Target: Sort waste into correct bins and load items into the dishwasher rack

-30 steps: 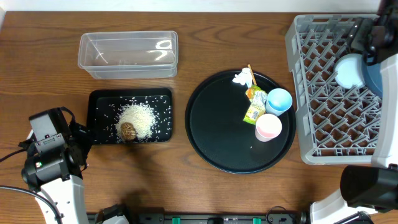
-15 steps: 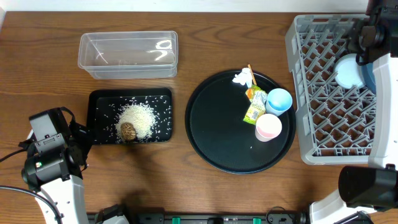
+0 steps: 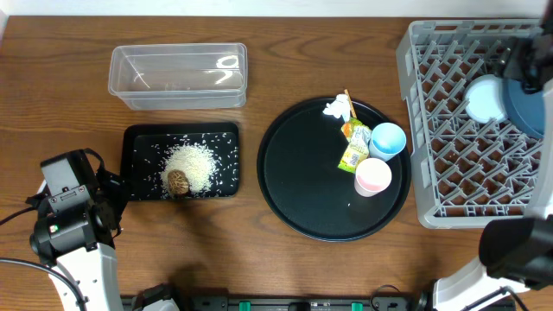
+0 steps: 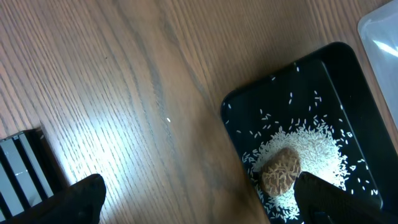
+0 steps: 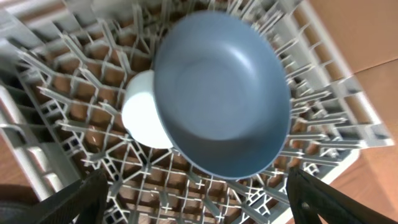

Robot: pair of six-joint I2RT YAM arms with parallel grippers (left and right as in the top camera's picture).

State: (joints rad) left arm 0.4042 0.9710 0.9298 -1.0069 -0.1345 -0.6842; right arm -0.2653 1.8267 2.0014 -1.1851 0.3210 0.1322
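Showing plate (image 3: 529, 111) and bowl (image 3: 484, 99) sitting in dishwasher rack (image 3: 449, 177); awaiting sorting on round tray (image 3: 302, 173): pink cup (image 3: 373, 176), blue cup (image 3: 388, 140), wrapper (image 3: 354, 152), tissue (image 3: 336, 108), chopstick (image 3: 347, 94); holding left gripper (image 4: 205, 205) and right gripper (image 5: 199, 202) wide, empty.

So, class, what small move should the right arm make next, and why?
Probably lift the right pincer clear of the grey lattice plastic rack and swing it towards the light blue cup on the round black tray. The pincer stands open and empty above the dark blue plate and white bowl, both racked, and that cup waits nearest the rack.
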